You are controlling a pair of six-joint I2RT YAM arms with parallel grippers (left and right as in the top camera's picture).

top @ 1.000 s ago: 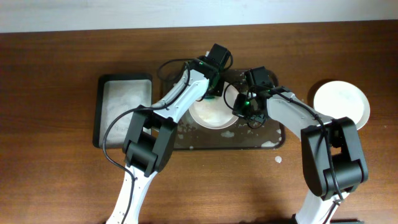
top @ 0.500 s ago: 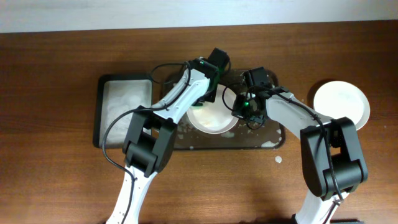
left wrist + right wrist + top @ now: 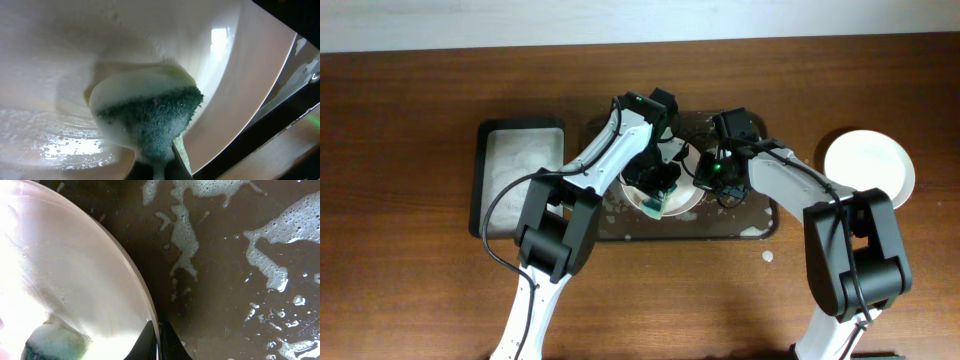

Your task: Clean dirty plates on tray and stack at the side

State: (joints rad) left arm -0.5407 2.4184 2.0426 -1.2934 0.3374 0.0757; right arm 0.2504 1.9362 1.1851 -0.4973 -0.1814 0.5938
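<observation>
Here's the large dark brown rectangular tray (image 3: pixel 740 222), streaked with soapy foam, on the brown wooden worktop (image 3: pixel 410 120). In the tray's middle lies a round white plate (image 3: pixel 684 200), wet and sudsy. The left end effector (image 3: pixel 656 188) is down over that plate, closed on a green sponge lathered in pale foam (image 3: pixel 150 117). The left wrist view has the sponge pressed against the plate's inner surface, with glossy suds around it.

On the plate's right side, the right end effector (image 3: pixel 158 342) is clamped shut on the rim, one finger inside and one outside. The tray's foam-patched floor shows just beyond the rim.

Off the tray's right end, well apart from it, a second round white plate (image 3: pixel 868 168) rests on the worktop. Whether more lie beneath it, I cannot tell.

Off the tray's left end, just beside it, sits a smaller black rectangular tray (image 3: pixel 477 180) with a plain greyish-white bottom inside. And there's a small white fleck (image 3: pixel 767 256) on the worktop, just past the tray's corner nearest the right arm's base.
</observation>
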